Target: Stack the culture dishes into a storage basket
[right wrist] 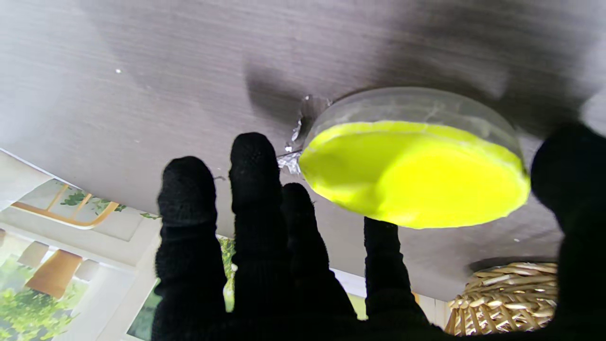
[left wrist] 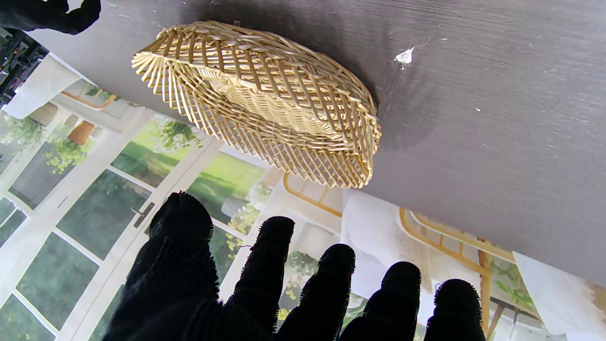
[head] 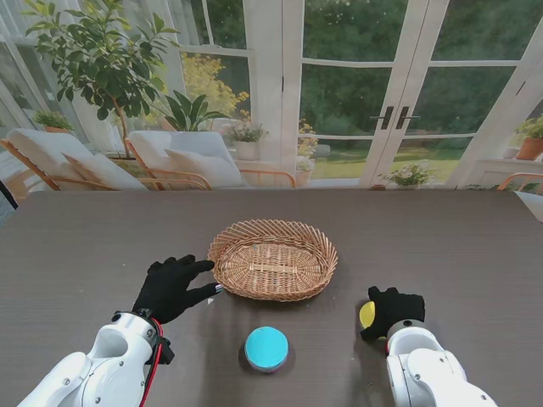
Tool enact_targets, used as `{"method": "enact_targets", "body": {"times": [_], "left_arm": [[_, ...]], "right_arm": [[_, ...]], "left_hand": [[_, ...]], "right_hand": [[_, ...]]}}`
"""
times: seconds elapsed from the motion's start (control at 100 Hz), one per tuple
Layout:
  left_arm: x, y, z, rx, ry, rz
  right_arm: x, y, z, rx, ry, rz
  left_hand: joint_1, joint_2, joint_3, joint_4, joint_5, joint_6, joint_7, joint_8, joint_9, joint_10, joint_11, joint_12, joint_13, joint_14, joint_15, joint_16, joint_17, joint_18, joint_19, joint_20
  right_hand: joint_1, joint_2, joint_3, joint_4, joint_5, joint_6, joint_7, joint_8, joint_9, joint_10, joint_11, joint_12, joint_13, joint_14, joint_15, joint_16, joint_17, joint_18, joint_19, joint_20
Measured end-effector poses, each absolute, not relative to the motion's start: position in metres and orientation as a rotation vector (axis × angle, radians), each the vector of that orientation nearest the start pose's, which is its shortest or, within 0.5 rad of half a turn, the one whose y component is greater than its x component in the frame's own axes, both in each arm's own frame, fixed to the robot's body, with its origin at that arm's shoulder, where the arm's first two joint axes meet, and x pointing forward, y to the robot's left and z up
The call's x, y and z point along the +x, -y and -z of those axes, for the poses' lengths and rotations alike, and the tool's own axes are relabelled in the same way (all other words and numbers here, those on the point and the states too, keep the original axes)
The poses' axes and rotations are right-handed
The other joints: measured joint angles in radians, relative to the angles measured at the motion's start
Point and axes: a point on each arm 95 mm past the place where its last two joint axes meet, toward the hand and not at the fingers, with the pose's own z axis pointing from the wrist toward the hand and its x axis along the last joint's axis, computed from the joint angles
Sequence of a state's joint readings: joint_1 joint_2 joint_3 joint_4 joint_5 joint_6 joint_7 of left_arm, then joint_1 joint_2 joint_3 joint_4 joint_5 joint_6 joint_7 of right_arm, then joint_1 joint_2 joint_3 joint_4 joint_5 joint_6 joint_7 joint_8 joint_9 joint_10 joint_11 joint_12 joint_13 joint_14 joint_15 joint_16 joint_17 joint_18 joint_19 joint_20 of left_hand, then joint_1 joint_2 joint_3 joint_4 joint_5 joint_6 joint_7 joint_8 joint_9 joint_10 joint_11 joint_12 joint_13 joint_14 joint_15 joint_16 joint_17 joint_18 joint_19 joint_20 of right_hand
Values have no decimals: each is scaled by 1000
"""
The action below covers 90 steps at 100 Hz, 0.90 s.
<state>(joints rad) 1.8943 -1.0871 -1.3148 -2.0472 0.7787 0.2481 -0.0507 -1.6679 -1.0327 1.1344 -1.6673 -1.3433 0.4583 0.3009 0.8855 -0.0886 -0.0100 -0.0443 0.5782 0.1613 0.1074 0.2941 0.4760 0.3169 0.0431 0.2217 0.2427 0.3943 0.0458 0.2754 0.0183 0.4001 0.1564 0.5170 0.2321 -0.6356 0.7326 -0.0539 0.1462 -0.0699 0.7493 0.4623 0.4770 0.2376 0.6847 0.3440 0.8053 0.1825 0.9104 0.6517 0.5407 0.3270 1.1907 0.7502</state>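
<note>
From the stand, a wicker basket [head: 273, 259] sits mid-bench. The left robot hand [head: 172, 287] hovers released beside it. The right wrist view shows the right robot hand [right wrist: 303, 246] around a yellow dish [right wrist: 414, 173], grip unclear; it could slip.

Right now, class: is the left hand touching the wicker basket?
Apart. In the left wrist view, the left hand's fingertips stop short of the basket, with background showing plainly between them.
</note>
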Motion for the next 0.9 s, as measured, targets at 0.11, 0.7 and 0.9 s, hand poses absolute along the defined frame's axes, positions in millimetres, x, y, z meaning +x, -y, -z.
{"method": "enact_targets", "body": {"times": [0.11, 0.7, 0.9], "left_arm": [[316, 15, 275, -1564, -1266, 1570], [314, 15, 274, -1562, -1265, 1569], [314, 15, 274, -1562, -1264, 1570]], "right_arm": [[357, 27, 372, 1282, -1571, -758], [363, 25, 371, 1337, -1552, -791], [362, 27, 374, 1337, -1552, -779]], "left_hand": [[0, 0, 0, 0, 3, 0, 0, 0, 0, 0, 0, 0, 0, 0, 4, 0, 0, 0, 0, 0], [0, 0, 0, 0, 10, -2, 1, 0, 0, 0, 0, 0, 0, 1, 6, 0, 0, 0, 0, 1], [0, 10, 0, 0, 10, -4, 1, 0, 0, 0, 0, 0, 0, 1, 6, 0, 0, 0, 0, 1]], "right_hand": [[35, -39, 0, 11, 11, -4, 23, 0, 27, 0, 14, 1, 37, -9, 19, 0, 0, 0, 22, 0], [118, -62, 1, 32, 46, -26, 121, -1, 156, 19, 29, 16, 215, -104, 125, 12, 0, -1, 127, 0], [56, -225, 404, -65, 46, -36, 145, -1, 149, 101, -16, 10, 247, -136, 146, 13, 0, -14, 150, 0]]}}
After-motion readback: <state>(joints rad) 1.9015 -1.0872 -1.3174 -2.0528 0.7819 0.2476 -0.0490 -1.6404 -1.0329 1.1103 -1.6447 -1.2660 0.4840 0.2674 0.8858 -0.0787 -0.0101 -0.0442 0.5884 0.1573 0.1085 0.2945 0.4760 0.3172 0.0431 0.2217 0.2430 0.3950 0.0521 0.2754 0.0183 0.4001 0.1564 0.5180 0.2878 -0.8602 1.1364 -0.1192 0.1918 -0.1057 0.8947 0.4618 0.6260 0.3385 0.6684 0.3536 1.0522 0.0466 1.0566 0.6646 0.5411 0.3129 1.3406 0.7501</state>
